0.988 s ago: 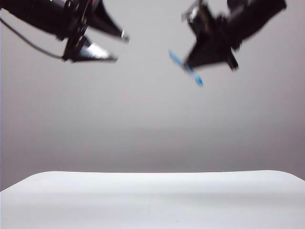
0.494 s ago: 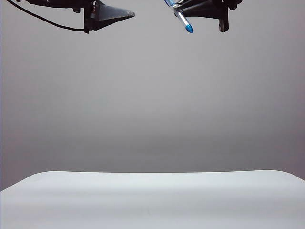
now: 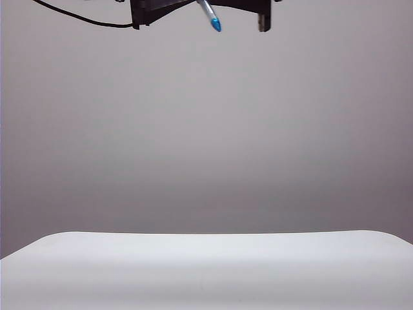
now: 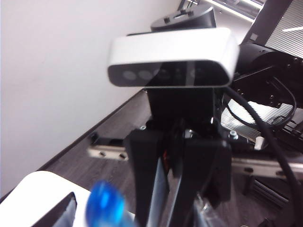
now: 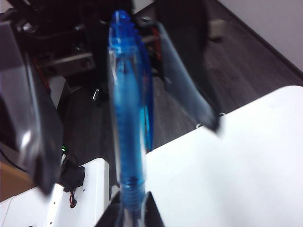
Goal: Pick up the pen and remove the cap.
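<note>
Landmark: I place everything against the white table, which fills the lower part of the exterior view.
Right gripper: my right gripper is high above the table, at the very top edge of the exterior view and mostly cut off there. Its two dark fingers are clamped together on the pen.
Pen: the pen stands out from between the right fingers, clear barrel with blue inside. In the exterior view only its lower end shows, slanting down with a blue tip, well above the table's middle.
Cap: I cannot make out a seam, so I cannot tell where the cap begins on the barrel.
Left gripper: my left gripper is also high above the table, just beside the pen, at the top edge of the exterior view. In the right wrist view its two fingers stand apart on either side of the pen's free end, not visibly touching it.
Left wrist view: the pen's blue end looms blurred and close, with the right arm's camera housing behind it.
</note>
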